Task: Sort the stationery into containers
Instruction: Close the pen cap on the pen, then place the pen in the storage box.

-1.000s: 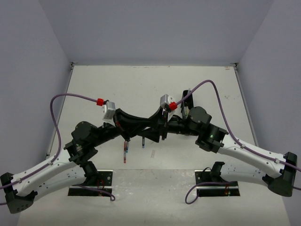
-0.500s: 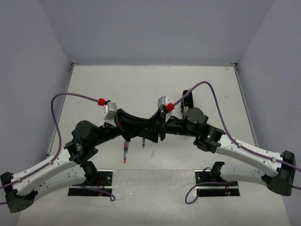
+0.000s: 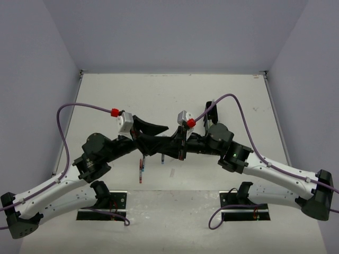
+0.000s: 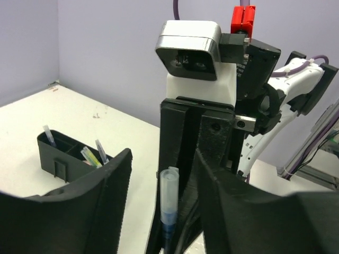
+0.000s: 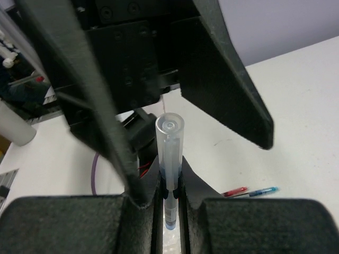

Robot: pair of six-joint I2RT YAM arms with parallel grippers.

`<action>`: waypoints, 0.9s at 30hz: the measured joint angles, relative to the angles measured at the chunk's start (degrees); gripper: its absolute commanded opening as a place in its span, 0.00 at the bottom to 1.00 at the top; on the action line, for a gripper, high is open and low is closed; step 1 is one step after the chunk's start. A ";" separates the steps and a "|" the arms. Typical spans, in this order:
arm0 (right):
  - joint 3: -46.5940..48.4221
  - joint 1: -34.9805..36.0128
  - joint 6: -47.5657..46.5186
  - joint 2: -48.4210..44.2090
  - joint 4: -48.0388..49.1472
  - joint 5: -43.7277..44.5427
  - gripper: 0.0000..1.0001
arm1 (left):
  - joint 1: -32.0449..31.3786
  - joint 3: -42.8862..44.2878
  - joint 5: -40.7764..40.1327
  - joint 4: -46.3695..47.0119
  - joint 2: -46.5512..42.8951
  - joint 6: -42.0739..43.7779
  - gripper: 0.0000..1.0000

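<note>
Your pale table (image 3: 106, 95) carries both arms, the left arm (image 3: 58, 185) and the right arm (image 3: 275, 172), which reach in from the near corners and meet nose to nose over its middle. Beyond the right arm, toward the far side, you have the black organiser tray (image 4: 53, 153). At least three pens stand in its compartments, among them a yellow-green marker (image 4: 90, 156). Your left gripper (image 4: 163, 159) is parted, its two black fingers standing to either side of the capped pen (image 5: 169, 143) with a gap showing on each side, so it has hold of nothing. Your right gripper (image 5: 169, 186) is pinched tight on that same pen, the fingers pressing its barrel from both sides just below the clear cap. The cap sticks out past the fingertips, and dark blue shows through the barrel under it. The pen hangs in the air between the two grippers, well clear of the tray. On the table below them lie a red pen (image 5: 234, 191) and a blue pen (image 5: 263, 190), side by side and close together.
</note>
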 measured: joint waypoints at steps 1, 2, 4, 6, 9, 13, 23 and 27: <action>-0.38 0.04 0.00 -0.26 0.01 0.38 0.00 | 0.24 0.15 -0.77 -0.23 0.18 -0.07 0.99; -0.76 -0.01 -0.18 -0.42 -0.10 1.61 0.00 | 0.25 0.34 -1.81 -0.19 0.24 0.31 1.00; -1.66 -0.36 -0.28 -0.78 -0.31 5.20 0.00 | 0.11 1.90 -2.32 -1.36 0.28 0.02 1.00; -2.32 -1.08 -0.61 -0.73 -0.51 10.08 0.00 | -0.22 4.26 -4.67 -4.06 0.55 0.12 1.00; -3.37 -3.55 -0.91 -0.68 -1.31 17.67 0.00 | -0.56 8.95 -13.79 -10.60 0.93 -0.25 1.00; -4.08 -10.58 -0.79 0.14 -3.72 28.58 0.00 | -0.49 15.91 -31.96 -22.52 0.20 -1.78 1.00; 2.82 -32.45 -0.64 14.49 -7.48 45.72 0.00 | -0.49 13.47 -43.80 -37.33 -10.15 -2.52 1.00; 7.90 -36.51 -1.55 20.22 -7.79 48.24 0.00 | -0.49 11.40 -40.27 -41.50 -10.49 -2.28 1.00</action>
